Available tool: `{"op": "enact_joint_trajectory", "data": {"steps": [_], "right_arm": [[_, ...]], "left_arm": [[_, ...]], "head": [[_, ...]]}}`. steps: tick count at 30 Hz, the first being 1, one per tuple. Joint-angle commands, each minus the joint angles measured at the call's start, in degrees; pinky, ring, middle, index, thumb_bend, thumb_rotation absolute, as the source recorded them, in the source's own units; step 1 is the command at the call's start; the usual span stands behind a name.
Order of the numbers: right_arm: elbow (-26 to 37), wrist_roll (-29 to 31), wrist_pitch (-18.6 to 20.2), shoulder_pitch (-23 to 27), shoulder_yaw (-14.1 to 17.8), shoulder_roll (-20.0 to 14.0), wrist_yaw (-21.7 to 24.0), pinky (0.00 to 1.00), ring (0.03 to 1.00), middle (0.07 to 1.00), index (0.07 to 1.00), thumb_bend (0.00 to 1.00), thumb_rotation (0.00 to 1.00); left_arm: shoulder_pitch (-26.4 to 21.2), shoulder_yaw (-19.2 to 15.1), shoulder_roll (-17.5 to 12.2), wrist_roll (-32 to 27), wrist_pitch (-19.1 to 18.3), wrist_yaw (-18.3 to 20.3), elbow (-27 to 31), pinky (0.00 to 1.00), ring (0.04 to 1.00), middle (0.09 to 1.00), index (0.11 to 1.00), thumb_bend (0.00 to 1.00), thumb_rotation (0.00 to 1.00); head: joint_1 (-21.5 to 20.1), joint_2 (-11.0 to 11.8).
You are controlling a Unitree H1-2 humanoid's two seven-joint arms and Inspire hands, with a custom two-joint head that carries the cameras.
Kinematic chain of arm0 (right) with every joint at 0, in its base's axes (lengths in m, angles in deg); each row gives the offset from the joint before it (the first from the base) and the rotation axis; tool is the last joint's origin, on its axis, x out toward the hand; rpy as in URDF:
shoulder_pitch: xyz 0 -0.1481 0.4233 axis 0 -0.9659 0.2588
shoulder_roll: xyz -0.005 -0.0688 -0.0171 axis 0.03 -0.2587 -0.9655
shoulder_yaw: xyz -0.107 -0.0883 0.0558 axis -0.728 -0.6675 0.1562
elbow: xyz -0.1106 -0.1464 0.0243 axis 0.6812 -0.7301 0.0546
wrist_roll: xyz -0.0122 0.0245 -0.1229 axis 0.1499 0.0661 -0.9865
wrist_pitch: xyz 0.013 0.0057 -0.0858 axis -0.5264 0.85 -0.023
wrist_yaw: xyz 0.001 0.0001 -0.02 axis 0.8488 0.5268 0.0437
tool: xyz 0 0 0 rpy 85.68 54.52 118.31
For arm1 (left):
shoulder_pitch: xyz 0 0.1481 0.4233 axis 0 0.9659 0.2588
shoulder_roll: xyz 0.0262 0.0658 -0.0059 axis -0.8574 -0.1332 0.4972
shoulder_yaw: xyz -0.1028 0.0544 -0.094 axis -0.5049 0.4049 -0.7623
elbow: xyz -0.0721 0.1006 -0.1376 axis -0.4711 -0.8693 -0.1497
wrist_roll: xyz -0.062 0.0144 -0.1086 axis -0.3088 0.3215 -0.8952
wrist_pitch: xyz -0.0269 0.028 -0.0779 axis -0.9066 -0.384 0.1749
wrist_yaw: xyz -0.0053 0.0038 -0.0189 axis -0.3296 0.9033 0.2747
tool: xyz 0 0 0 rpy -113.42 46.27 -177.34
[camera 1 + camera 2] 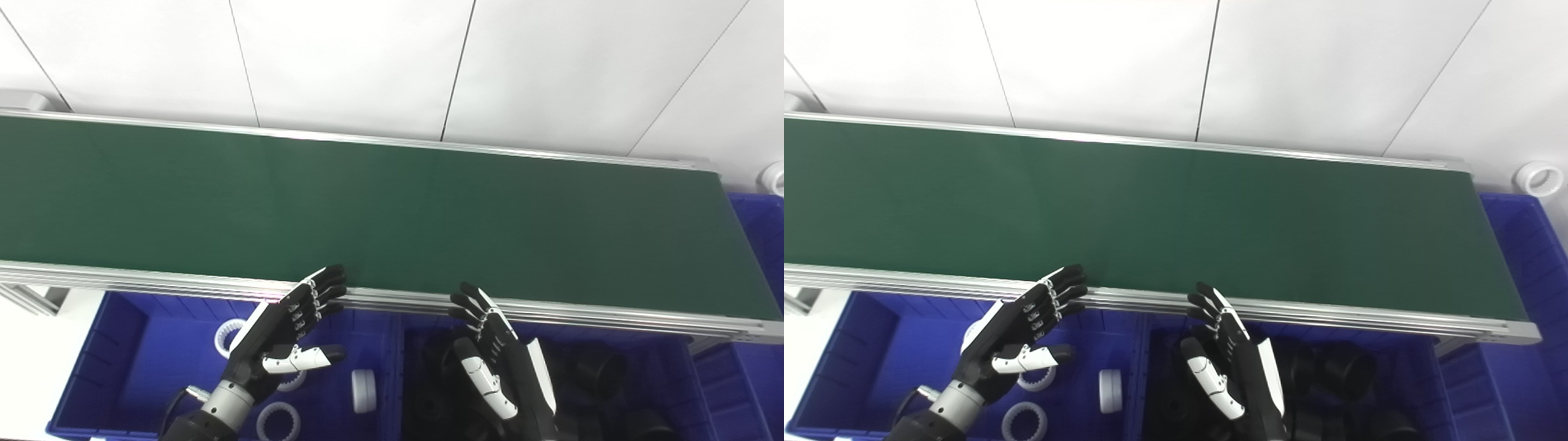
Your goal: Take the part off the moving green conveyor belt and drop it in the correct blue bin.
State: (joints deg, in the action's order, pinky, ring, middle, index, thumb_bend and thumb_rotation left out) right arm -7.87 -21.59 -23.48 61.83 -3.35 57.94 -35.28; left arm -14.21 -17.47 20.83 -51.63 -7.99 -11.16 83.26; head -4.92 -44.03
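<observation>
The green conveyor belt [380, 214] runs across the view and carries no part that I can see. My left hand [288, 331] is open and empty, fingers spread, over the left blue bin [122, 361], fingertips at the belt's near rail. My right hand [496, 361] is open and empty over the right blue bin [704, 392], just below the rail. The left bin holds several white ring parts [278, 421]. The right bin holds several black parts [603, 370].
The aluminium rail [153, 282] edges the belt's near side. Another blue bin [759, 226] stands past the belt's right end, with a white ring [1538, 178] on the floor behind it. White wall panels rise behind the belt.
</observation>
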Motion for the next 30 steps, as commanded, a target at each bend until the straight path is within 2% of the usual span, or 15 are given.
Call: {"op": "enact_joint_trajectory", "data": {"steps": [1,21,30], "right_arm": [[0.98,-0.29,-2.12,-0.09,-0.44,0.85,-0.62,0.71,0.8,0.841,0.888,0.55,0.74],[-0.06,-0.39,-2.82,0.24,-0.68,1.05,-1.2,0.72,0.803,0.843,0.888,0.56,0.74],[-0.24,-0.68,-2.72,0.36,-0.74,1.09,-1.48,0.71,0.799,0.84,0.888,0.58,0.75]], "left_arm": [[-0.34,0.17,-0.24,-0.08,2.27,-0.11,0.96,0.85,0.899,0.905,0.88,0.92,0.27],[-0.95,0.64,-1.18,1.11,3.57,0.25,-0.02,0.85,0.888,0.885,0.867,0.92,0.26],[-1.2,1.39,-1.9,1.62,3.02,0.59,0.41,0.85,0.891,0.885,0.854,0.91,0.25]], "head": [[-0.04,0.04],[-0.18,0.69],[-0.2,0.89]]}}
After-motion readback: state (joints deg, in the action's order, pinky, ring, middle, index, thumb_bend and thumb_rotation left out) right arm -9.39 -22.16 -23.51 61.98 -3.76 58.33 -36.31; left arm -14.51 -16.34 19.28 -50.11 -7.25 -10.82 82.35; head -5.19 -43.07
